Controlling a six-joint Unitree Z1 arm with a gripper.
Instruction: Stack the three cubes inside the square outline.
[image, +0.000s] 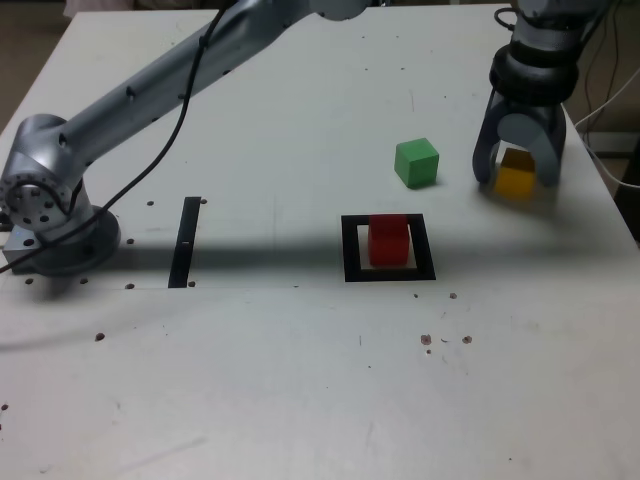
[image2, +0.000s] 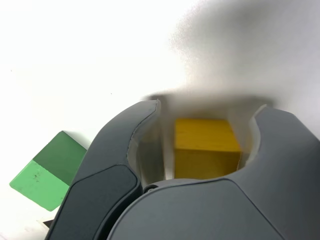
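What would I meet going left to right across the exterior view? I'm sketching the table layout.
Arm base → narrow black strip → red cube in the square outline → green cube → gripper around the yellow cube.

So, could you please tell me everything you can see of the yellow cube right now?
The yellow cube is a small, plain, matte solid-coloured block sitting flat and upright on the white table, towards the exterior view's right, beyond the green cube. It sits between the jaws of the gripper, which straddle it from above. In the wrist view a gap shows on one side, while the other jaw looks at or near its face; a firm grip cannot be confirmed.
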